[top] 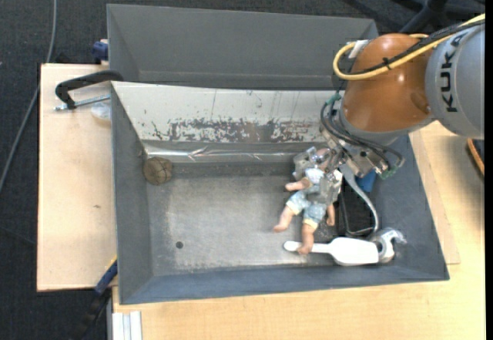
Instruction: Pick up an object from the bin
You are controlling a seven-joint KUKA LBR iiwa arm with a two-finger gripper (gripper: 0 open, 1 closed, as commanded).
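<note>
Your gripper hangs over the small doll at the bin's four o'clock. You cannot tell whether it is open, closed or gripping anything.

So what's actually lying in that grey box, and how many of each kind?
Doll: 1
White scoop: 1
Black flat thing: 1
Brown round lump: 1
Silver wrench: 1
Total: 5 clear, plus a half-hidden blue bit I cannot name.

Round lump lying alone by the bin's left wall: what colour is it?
Dull brown; the round lump shows best in the camera view.
</note>
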